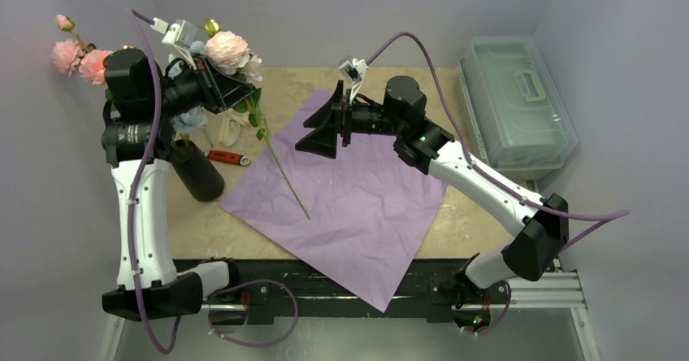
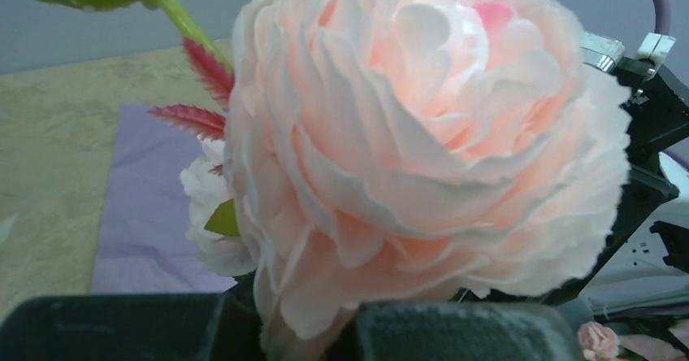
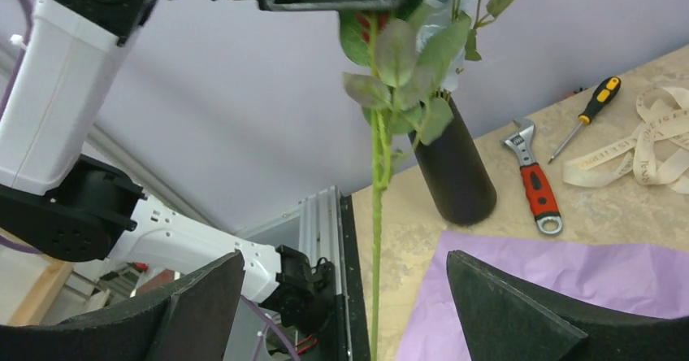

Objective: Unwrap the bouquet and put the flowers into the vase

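Bench [image 1: 467,215]: beige stone-look top, lilac paper [image 1: 366,206] spread flat across it.
Room: plain grey walls [image 1: 349,7], clear lidded box [image 1: 516,101] far right.
Left claw [image 1: 244,94]: clamped on a pink flower [image 1: 226,50], lifted high, stem hanging over the paper.
Right claw [image 1: 321,129]: fingers wide apart, gripping nothing.
Vase [image 1: 197,174]: standing just left of the paper, blue blooms [image 1: 188,119] in it.

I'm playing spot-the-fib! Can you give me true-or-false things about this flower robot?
1. The left gripper pinches a peach flower by its stem. True.
2. The right gripper is shut. False: its jaws stand open, holding nothing.
3. The lilac paper lies spread on the table. True.
4. The vase is empty. False: flowers already stand in it.
5. The wrench lies on the paper. False: it lies beside the vase.
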Controlling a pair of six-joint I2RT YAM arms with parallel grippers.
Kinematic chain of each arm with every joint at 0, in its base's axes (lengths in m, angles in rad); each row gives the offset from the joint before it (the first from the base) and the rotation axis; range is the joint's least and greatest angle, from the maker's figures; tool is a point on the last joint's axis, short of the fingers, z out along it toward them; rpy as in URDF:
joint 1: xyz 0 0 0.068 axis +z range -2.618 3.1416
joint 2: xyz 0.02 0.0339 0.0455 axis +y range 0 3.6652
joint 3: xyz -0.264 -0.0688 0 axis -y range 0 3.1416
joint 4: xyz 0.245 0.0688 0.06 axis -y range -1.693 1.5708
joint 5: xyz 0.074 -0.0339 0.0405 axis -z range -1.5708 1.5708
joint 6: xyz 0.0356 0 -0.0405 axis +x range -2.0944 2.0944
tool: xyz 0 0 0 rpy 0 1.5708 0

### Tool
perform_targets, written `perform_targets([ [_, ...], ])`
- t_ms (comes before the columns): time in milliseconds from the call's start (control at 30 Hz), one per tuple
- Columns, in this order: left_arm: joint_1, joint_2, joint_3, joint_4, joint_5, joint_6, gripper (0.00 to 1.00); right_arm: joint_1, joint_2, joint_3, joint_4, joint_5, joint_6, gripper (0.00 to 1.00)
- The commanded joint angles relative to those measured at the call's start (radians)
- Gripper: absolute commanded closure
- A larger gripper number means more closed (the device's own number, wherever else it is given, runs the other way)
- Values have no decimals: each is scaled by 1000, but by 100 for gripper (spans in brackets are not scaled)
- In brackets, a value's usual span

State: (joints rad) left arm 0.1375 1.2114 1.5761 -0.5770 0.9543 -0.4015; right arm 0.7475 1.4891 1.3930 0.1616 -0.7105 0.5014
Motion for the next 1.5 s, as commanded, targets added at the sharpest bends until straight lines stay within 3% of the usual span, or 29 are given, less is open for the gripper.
perform_targets([
  [0, 5, -100, 156, -199, -151, 204, 100, -10, -42, 9, -22, -33, -50, 2],
  [167, 30, -140, 268, -309, -370, 335, 100, -14, -43, 27, -68, -43, -102, 2],
  [567, 84, -195, 419, -305, -862, 397, 100, -21, -62, 12, -115, -52, -164, 2],
  [767, 94, -228, 344, -174, -1016, 471, 100, -34, -69, -2, -116, -51, -174, 2],
  [1233, 95, -210, 133, 141, -1088, 562, 100, -82, -84, -22, -131, -55, -176, 2],
  [1467, 95, -187, 50, 141, -1066, 489, 100, -97, -74, -16, -141, -59, -175, 2],
])
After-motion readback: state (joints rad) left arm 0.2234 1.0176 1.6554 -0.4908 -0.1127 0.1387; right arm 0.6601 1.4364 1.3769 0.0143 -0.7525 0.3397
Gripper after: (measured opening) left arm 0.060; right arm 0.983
